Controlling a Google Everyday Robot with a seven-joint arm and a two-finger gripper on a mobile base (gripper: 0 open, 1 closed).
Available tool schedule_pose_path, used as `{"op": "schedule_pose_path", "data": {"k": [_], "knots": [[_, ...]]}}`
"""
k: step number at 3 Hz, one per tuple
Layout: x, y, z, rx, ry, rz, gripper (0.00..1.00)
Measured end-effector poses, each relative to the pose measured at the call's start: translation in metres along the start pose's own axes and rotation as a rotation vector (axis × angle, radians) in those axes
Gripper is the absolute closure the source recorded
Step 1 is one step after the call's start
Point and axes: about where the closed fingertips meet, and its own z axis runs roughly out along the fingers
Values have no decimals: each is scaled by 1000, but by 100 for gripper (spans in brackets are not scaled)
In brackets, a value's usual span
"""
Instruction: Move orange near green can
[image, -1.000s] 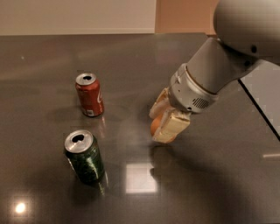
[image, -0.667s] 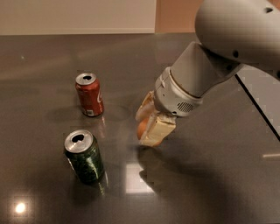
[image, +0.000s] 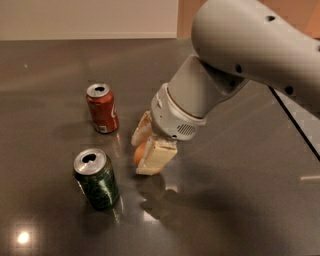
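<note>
Dark and glossy, the table (image: 240, 215) mirrors the room lights as the gripper (image: 144, 159) hangs low near its middle. Its jaws are narrow and clamped around the orange (image: 139, 154), which shows between two pale fingers (image: 157, 155). The fruit sits in that grasp just right of the green can (image: 96, 178) and a little farther back, near it but apart, with a strip of bare table between them. The orange hovers just above the surface. The grey arm (image: 250, 50) reaches in from the upper right.

By the look of it, the task is far along: the orange is in the grasp and already close to the green can. What seems left is to set it down, perhaps a touch nearer, then open the jaws and lift clear without nudging the fruit, which could roll on so smooth a top.

The count: one orange, one green can, one red can (image: 102, 108), one arm and one gripper. Both cans stand upright, the red one behind the green and apart from it.
</note>
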Motion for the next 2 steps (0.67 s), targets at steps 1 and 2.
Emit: {"op": "schedule_pose_path", "data": {"k": [1, 2], "knots": [[-12, 2, 10, -22, -13, -24, 100], [-14, 6, 20, -44, -11, -34, 100]]}}
